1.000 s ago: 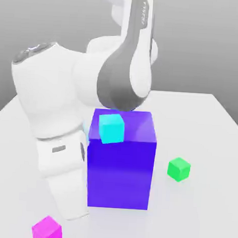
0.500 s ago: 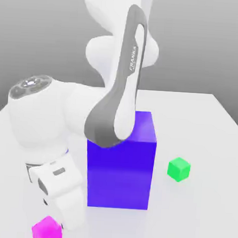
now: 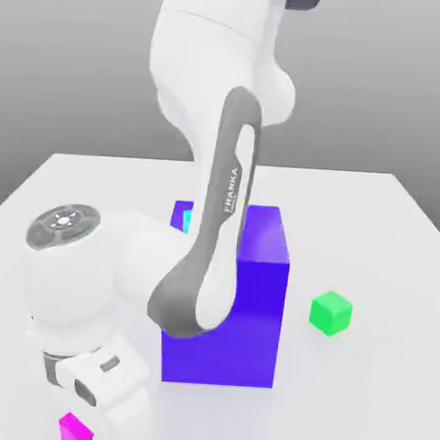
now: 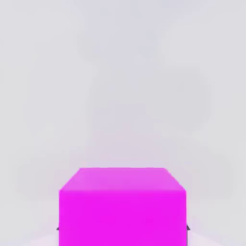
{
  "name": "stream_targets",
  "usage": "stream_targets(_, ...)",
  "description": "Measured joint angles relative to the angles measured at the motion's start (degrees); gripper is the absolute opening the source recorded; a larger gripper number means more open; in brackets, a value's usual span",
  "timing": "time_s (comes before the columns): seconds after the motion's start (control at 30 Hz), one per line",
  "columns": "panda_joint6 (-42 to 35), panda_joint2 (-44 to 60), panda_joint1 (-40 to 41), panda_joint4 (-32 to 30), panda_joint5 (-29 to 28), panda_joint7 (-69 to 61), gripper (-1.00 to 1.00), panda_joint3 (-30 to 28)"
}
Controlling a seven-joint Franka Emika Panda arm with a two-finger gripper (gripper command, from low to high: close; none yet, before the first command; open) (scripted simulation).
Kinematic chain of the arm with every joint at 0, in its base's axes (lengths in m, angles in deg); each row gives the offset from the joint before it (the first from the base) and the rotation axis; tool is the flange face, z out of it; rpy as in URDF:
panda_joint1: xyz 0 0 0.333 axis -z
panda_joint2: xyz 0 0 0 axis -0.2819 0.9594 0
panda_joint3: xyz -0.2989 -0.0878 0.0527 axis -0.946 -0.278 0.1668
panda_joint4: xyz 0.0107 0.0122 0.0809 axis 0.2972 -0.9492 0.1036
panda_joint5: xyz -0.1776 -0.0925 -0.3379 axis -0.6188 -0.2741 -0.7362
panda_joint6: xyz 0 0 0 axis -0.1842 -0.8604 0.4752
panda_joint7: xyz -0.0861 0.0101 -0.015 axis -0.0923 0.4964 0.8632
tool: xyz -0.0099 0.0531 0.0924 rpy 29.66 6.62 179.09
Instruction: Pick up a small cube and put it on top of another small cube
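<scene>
Magenta cube [image 3: 75,432]: low down toward the exterior view's left of the big blue block [image 3: 222,325], and nearer the camera than that block. Partly hidden there behind the white hand [image 3: 112,391], with just a piece of the bright pink showing beside it. In the hand view, seen close up, with a paler top face and a stronger pink side face. Closed in on the cube from two opposite sides with the fingers [image 4: 188,228], narrowed to its width, with small dark bits of them peeping out right against its edges; held between them, by the look of it. Cannot tell from these views whether resting on the bench [image 3: 369,398] or just lifted. Over to the exterior view's right of the blue block, apart from it and out in the open: the green cube [image 3: 331,313], resting on the bench with nothing on top of it. Against the upper part of the blue block, toward the exterior view's left: a sliver of the cyan cube [image 3: 187,222], mostly covered by the arm [image 3: 192,286]; cannot tell how it sits on the block. Reaching down in front of the blue block with the arm, bent toward the exterior view's left, to bring the hand over the magenta cube.
</scene>
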Motion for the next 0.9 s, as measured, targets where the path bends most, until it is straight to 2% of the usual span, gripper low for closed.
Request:
stream_targets(0.17,-5.21,-7.89,-5.01,-2.66,-7.02,5.45,-1.0,-5.92)
stream_targets(0.3,-6.51,-11.1,-5.83,-1.47,-2.38,4.27,-1.0,-1.4)
stream_targets(0.57,-8.72,-18.38,-10.91,-4.55,4.21,5.88,-1.0,6.17)
stream_targets(0.73,-8.69,-25.44,-15.51,-7.01,4.85,9.1,-1.0,9.81)
stream_targets(0.9,-7.29,-33.83,-21.42,-9.81,2.48,14.25,-1.0,12.82)
